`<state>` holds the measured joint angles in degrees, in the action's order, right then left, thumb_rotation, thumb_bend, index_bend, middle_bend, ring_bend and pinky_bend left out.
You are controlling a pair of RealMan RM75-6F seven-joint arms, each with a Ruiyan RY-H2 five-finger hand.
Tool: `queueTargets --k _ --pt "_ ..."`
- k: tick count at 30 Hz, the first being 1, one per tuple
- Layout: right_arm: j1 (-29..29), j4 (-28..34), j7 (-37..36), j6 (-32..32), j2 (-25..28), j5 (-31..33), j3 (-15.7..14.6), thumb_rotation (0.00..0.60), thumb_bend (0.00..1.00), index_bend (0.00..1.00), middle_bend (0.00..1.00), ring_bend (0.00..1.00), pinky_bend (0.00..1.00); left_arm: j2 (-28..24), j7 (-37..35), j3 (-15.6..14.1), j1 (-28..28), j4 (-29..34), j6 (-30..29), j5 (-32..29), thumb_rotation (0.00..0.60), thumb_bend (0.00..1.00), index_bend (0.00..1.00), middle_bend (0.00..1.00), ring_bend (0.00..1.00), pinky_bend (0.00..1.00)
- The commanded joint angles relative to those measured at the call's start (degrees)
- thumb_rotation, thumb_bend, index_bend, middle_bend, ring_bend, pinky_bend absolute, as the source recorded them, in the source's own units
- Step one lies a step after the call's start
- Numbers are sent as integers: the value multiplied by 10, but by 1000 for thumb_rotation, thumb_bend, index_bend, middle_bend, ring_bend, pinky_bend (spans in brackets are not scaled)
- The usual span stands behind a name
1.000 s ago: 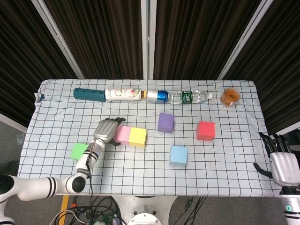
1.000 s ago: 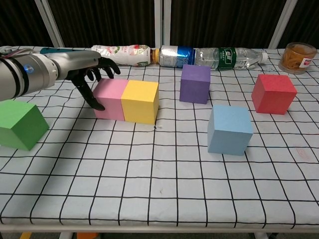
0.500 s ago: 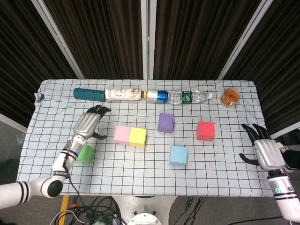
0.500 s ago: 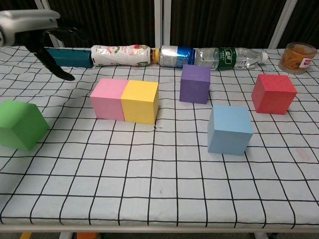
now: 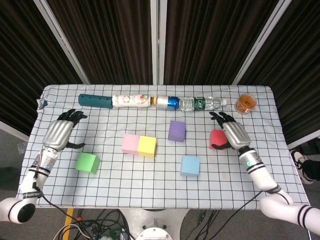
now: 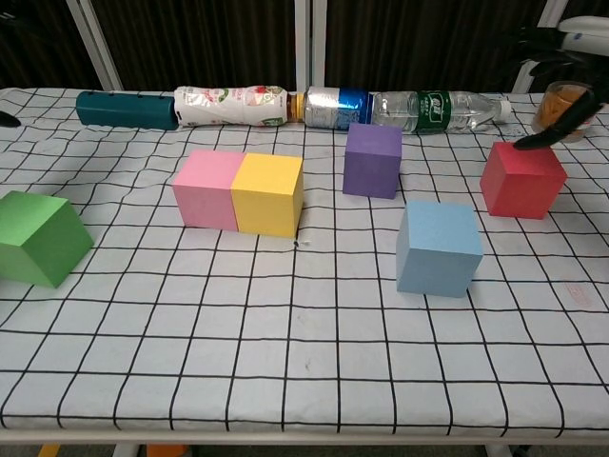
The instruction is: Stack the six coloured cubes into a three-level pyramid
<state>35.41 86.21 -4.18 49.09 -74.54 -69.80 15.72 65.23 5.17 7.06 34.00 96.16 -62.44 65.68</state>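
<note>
Pink cube [image 5: 131, 143] [image 6: 208, 188] and yellow cube [image 5: 147, 145] [image 6: 269, 193] sit side by side, touching. The purple cube [image 5: 177, 130] [image 6: 372, 160] stands behind them, the blue cube [image 5: 190, 165] [image 6: 438, 248] in front right, the green cube [image 5: 87, 162] [image 6: 38, 237] at the left. My right hand [image 5: 231, 131] [image 6: 559, 59] hovers open over the red cube [image 5: 217, 138] [image 6: 521, 179], fingers spread, thumb near its left side. Raised at the table's left edge, my left hand [image 5: 61, 133] is open and holds nothing.
A row of lying items lines the back: a teal tube [image 5: 95, 100], a white floral bottle [image 5: 131, 100], a blue can [image 5: 168, 102], a clear water bottle [image 5: 202, 103]. An orange-filled cup [image 5: 245, 103] stands at the back right.
My left hand has drawn back from the pink cube to the left edge. My right hand has come in from the right edge to above the red cube.
</note>
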Motion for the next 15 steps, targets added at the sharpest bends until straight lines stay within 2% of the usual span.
queueTargets --k 1,8,11,15 --pt "49 -48 30 -43 -57 57 23 600 13 47 185 42 121 -3 -4 0 -3 2 2 6 600 82 216 120 58 131" --pt "103 -132 43 -69 -145 113 33 600 13 120 243 42 121 -10 -11 -2 -6 12 12 21 600 82 216 120 59 131" --pt "119 -167 41 -69 -178 121 36 600 14 166 276 42 121 -11 -16 -1 -6 15 17 25 600 80 216 120 58 131" --pt "137 -209 30 -75 -219 127 40 600 13 176 281 43 121 -12 -22 1 -7 17 21 31 600 75 216 120 59 131"
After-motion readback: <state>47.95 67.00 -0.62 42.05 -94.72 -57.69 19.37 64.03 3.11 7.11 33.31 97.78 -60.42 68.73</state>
